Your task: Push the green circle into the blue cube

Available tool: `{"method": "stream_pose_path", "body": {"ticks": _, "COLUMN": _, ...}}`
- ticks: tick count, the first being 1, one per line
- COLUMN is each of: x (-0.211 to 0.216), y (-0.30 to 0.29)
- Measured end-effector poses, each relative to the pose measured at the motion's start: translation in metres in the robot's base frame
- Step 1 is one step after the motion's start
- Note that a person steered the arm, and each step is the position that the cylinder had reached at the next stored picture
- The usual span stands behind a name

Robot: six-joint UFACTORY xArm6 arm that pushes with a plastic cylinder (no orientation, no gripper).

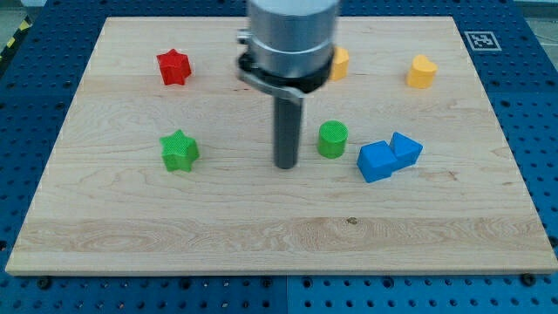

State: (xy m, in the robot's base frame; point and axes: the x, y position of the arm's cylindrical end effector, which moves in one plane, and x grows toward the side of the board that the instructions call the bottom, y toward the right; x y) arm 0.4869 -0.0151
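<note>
The green circle (pixel 332 139) stands on the wooden board (pixel 261 235), right of centre. The blue cube (pixel 376 161) lies just to its lower right, a small gap between them. A second blue block (pixel 406 149) touches the cube's right side. My tip (pixel 286 165) rests on the board to the left of the green circle, about a block's width away from it and slightly lower in the view.
A green star (pixel 180 151) lies at the left of the board and a red star (pixel 173 66) at the upper left. A yellow block (pixel 422 71) sits at the upper right. Another yellow block (pixel 339 63) is partly hidden behind the arm.
</note>
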Motion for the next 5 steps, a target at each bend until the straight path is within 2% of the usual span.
{"method": "stream_pose_path", "body": {"ticks": 1, "x": -0.042, "y": -0.009}}
{"method": "stream_pose_path", "body": {"ticks": 2, "x": -0.070, "y": 0.005}}
{"method": "stream_pose_path", "body": {"ticks": 4, "x": -0.071, "y": 0.060}}
{"method": "stream_pose_path", "body": {"ticks": 5, "x": -0.059, "y": 0.070}}
